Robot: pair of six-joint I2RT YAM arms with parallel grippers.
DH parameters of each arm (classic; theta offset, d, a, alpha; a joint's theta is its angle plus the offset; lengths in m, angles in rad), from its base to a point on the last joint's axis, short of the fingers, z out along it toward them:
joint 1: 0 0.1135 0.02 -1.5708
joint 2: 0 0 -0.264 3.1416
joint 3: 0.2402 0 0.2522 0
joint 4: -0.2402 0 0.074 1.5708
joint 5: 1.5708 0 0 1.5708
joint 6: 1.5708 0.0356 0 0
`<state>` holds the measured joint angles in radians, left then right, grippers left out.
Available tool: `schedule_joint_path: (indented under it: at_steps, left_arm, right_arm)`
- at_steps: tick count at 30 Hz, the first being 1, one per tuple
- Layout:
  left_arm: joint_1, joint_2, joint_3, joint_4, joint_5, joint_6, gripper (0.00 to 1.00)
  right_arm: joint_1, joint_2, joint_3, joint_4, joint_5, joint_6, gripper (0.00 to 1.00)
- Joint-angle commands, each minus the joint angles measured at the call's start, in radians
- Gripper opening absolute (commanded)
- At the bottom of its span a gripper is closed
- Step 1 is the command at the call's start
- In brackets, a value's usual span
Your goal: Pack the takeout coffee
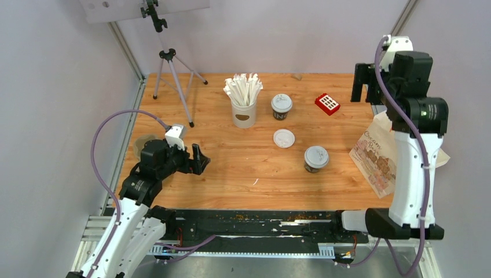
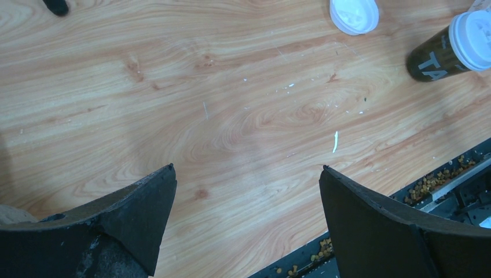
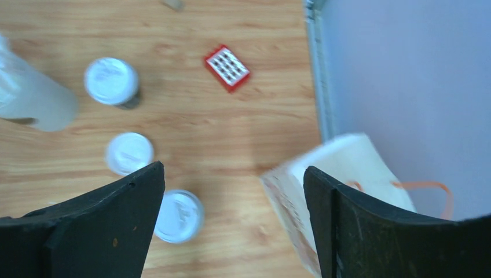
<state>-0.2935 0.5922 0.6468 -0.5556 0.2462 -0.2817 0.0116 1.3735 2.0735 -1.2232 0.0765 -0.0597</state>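
Observation:
Two dark brown takeout coffee cups with white lids stand on the wooden table, one at the back [image 1: 282,106] and one nearer the front [image 1: 316,158]. My right gripper [image 1: 363,95] hangs high over the table's right edge, open and empty. In the right wrist view [image 3: 233,168] the near cup [image 3: 178,215] lies below its left finger and the far cup [image 3: 112,81] sits at upper left. My left gripper [image 1: 201,161] rests low at the left, open and empty. The left wrist view [image 2: 248,168] shows bare wood between the fingers and the near cup [image 2: 449,49] at upper right.
A loose white lid [image 1: 284,138] lies between the cups. A white cup of paper-wrapped sticks [image 1: 244,104] stands at the back. A red block [image 1: 327,103] is at back right. A printed paper bag [image 1: 376,156] stands at the right edge. A tripod [image 1: 171,75] is at back left.

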Motion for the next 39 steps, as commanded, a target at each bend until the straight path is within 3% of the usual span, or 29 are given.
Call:
schedule_joint_path:
  at_steps: [1,7,11,16,30,35,39]
  left_arm:
    - [0.002,-0.016,0.005,0.051,0.029,0.022,1.00]
    - [0.002,0.004,0.007,0.051,0.045,0.025,1.00]
    - [0.002,0.017,0.008,0.047,0.052,0.027,1.00]
    - [0.002,0.047,0.011,0.041,0.057,0.027,1.00]
    - [0.002,0.119,0.023,0.029,0.076,0.027,1.00]
    - [0.002,0.130,0.023,0.028,0.078,0.026,1.00]
    - [0.002,0.132,0.022,0.026,0.070,0.022,1.00]
  right_arm:
    - [-0.036,-0.071,-0.140,-0.026,0.312,-0.131,0.91]
    - [-0.099,-0.100,-0.217,-0.076,0.362,-0.142,0.96]
    - [-0.174,-0.096,-0.221,-0.079,0.285,-0.131,0.99]
    - [-0.193,-0.055,-0.233,-0.078,0.360,-0.149,1.00]
    - [-0.266,-0.089,-0.438,-0.050,0.041,-0.164,0.99]
    - [-0.271,-0.096,-0.488,-0.029,0.033,-0.197,0.89]
    - [-0.271,-0.121,-0.481,-0.024,0.025,-0.206,0.62]
